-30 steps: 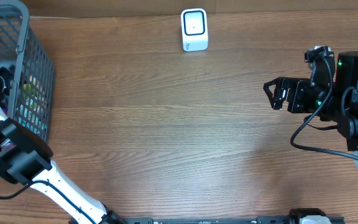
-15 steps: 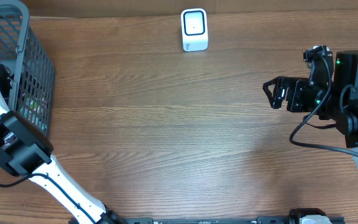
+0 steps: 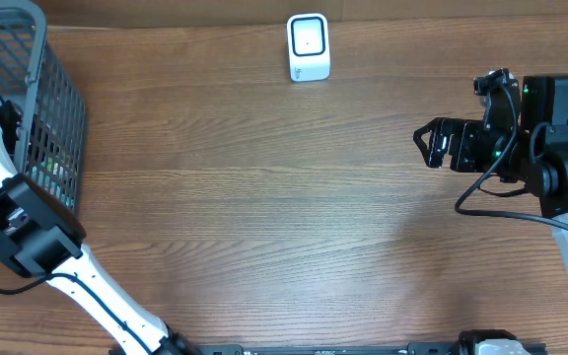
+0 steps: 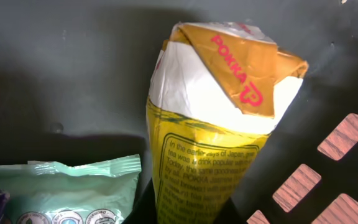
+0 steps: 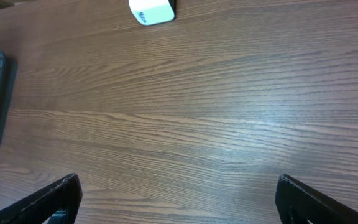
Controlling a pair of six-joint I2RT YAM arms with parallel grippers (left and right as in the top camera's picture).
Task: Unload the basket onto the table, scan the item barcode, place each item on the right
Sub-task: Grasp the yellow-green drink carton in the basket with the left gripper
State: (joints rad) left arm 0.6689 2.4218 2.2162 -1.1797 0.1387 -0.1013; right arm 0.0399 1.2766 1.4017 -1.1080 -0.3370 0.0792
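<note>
The item is a yellow Pokka drink carton [image 4: 210,143] with a white and tan folded top, standing in the grey basket [image 3: 62,108]. My left gripper [image 4: 188,210] is shut on the carton's lower part, one dark finger on each side. From overhead the left arm [image 3: 23,237] shows, reaching into the basket, and the carton is hidden. The white scanner [image 3: 309,46] stands at the table's far edge and also shows in the right wrist view as the scanner [image 5: 152,11]. My right gripper [image 3: 430,145] hovers open over bare wood at the right, nothing between its fingers [image 5: 58,199].
A mint-green pouch [image 4: 61,186] lies just left of the carton in the basket. The basket's lattice wall [image 4: 328,180] rises close on the carton's right. Bare wooden tabletop [image 3: 284,217] stretches between the basket and the right arm.
My left gripper has closed on the carton inside the basket. The left arm shifted slightly toward the basket, and the right arm edged a little to the left.
</note>
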